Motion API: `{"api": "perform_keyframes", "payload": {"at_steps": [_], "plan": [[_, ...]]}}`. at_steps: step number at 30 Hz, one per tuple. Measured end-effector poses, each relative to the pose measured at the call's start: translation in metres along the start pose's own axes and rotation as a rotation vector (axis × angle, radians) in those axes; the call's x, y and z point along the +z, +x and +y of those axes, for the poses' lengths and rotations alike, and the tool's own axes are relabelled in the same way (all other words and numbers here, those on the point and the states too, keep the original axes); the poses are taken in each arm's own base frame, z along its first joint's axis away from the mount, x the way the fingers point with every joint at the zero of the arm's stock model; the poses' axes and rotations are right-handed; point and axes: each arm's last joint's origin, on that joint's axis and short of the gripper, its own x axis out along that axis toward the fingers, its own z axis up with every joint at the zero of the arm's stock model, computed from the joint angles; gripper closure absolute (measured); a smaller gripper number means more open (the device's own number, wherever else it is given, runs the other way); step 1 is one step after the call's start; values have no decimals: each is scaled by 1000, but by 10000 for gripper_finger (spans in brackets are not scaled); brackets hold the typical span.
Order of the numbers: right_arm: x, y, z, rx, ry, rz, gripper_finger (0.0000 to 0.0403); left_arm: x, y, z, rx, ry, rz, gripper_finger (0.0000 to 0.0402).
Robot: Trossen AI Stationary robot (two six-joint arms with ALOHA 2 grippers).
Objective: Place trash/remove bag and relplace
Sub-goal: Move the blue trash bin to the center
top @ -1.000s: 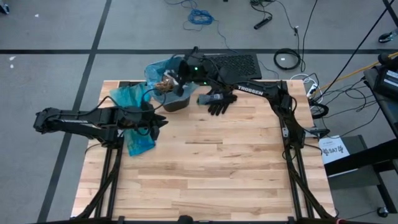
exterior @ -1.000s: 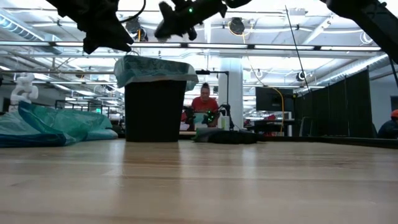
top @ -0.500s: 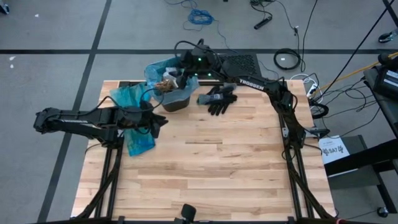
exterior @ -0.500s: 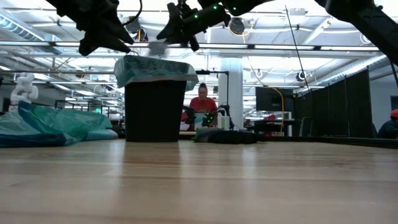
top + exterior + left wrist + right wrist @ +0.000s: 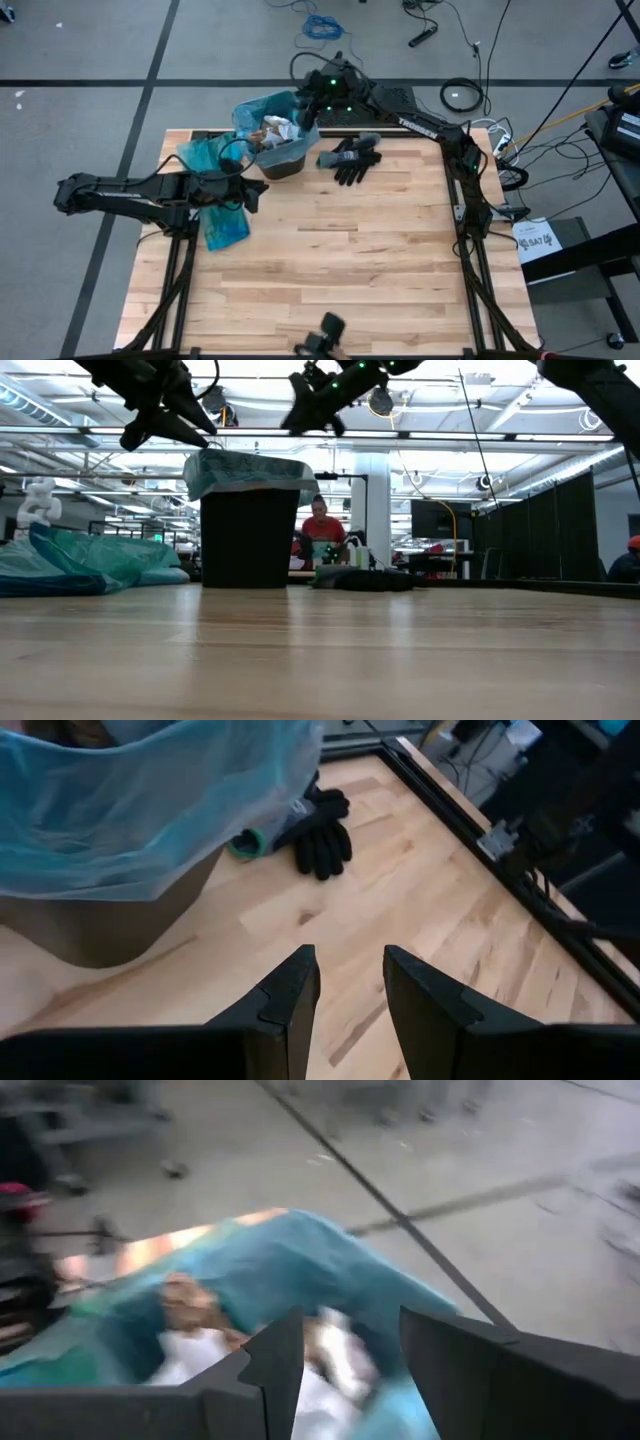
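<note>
Fingers of the right gripper [image 5: 345,1365] stand apart, empty, above the trash [image 5: 272,131] in the bin [image 5: 283,160]; the left gripper [image 5: 348,990] likewise gapes beside it.

High view: slanting down over the whole table [image 5: 330,250], floor around every edge, both arms inside. Low view: level with the table top at the near edge, facing across the boards into the room behind; shares with the high view the bin [image 5: 248,520] at the far edge, the spare bag [image 5: 85,560] by the left edge and the gloves [image 5: 365,578]. Left wrist view: close above the boards, past its own fingers [image 5: 290,995] toward the bin's side and the gloves. Right wrist view: close over the bin, down into the trash [image 5: 330,1345]; shared with the high view.
</note>
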Motion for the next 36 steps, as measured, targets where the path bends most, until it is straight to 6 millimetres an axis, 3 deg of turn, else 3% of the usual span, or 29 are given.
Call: {"api": "perform_keyframes", "payload": {"at_steps": [3, 10, 21, 28, 36], "plan": [[-6, -3, -13, -91, 41, 74, 248, 0, 0, 0, 9, -18, -9, 281], [-26, -3, -28, -125, 121, 244, 248, 1, 0, 1, 20, -26, -22, 281], [-15, 10, -8, -40, 150, 94, 263, 1, 0, 1, 30, -47, -36, 281], [-27, 24, -11, -73, 152, 135, 300, 1, 0, 1, 31, -48, -41, 281], [-42, 37, -10, -76, 163, 202, 301, 2, 0, 0, 31, -49, -43, 281]]}}
